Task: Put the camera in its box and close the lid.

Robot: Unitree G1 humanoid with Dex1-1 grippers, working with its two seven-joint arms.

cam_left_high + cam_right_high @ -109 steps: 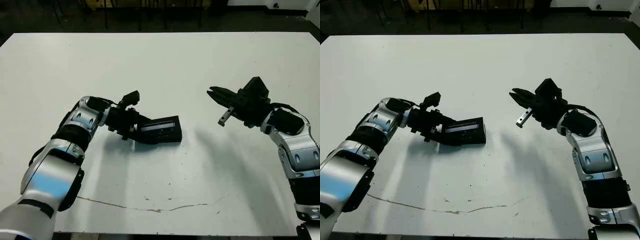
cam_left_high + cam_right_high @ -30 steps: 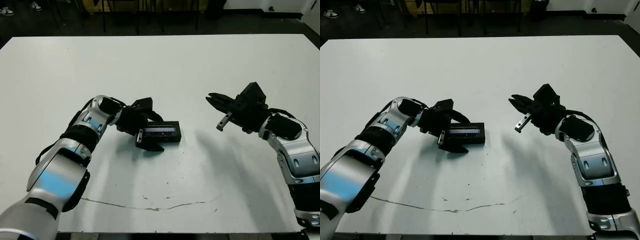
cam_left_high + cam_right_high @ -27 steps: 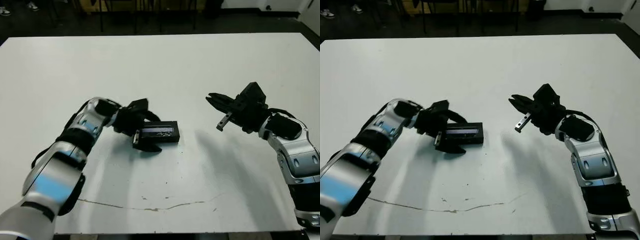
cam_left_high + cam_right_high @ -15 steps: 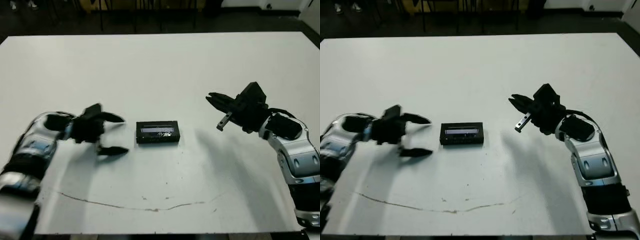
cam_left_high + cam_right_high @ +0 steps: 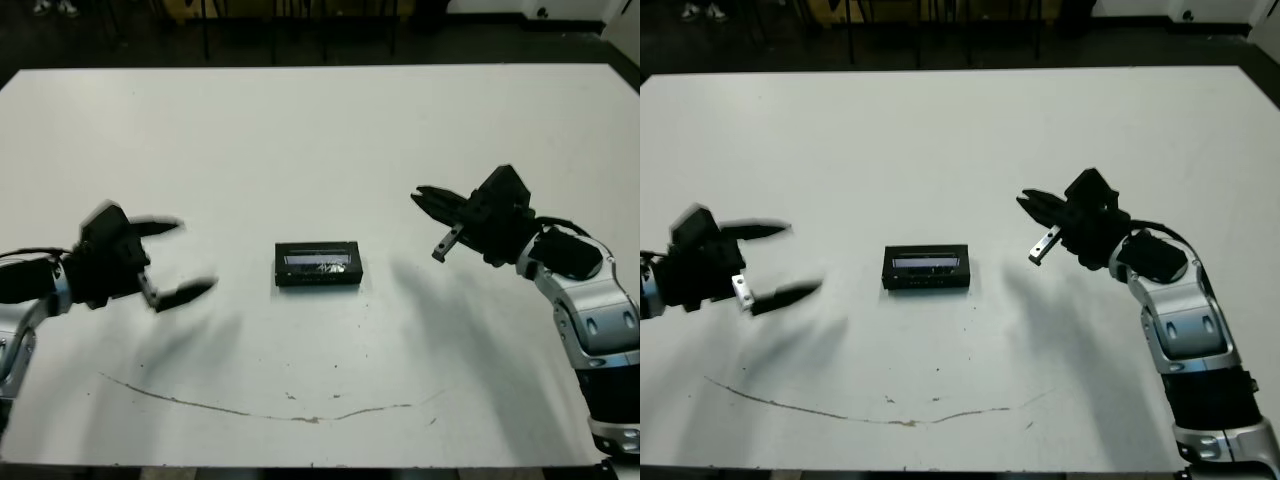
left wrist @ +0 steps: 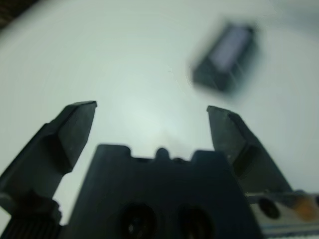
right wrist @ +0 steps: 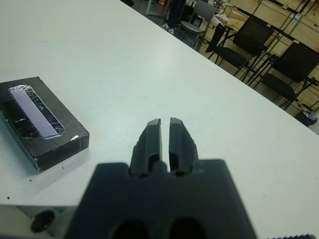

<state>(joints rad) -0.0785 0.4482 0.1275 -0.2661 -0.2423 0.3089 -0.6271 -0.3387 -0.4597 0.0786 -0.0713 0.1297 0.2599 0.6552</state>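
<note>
The box [image 5: 318, 265] lies flat in the middle of the white table, black, with the lid [image 5: 320, 259] on it and the pale glossy stripe facing up. The camera is hidden from every view. My left gripper [image 5: 195, 255] hangs open and motion-blurred well to the left of the box, nothing between its fingers; the left wrist view shows the box [image 6: 224, 57] blurred and far beyond the spread fingertips. My right gripper [image 5: 420, 193] hovers to the right of the box, shut and holding nothing. In the right wrist view the box [image 7: 42, 122] sits off to the side of the closed fingers [image 7: 154, 132].
A thin dark line [image 5: 300, 418] runs across the table [image 5: 320, 130] near its front edge. Black chairs [image 7: 249, 40] stand beyond the far edge of the table.
My left gripper has let go of the box and drawn far back to the left, still open. The box lies flat and square on the table. My right arm has stayed put.
</note>
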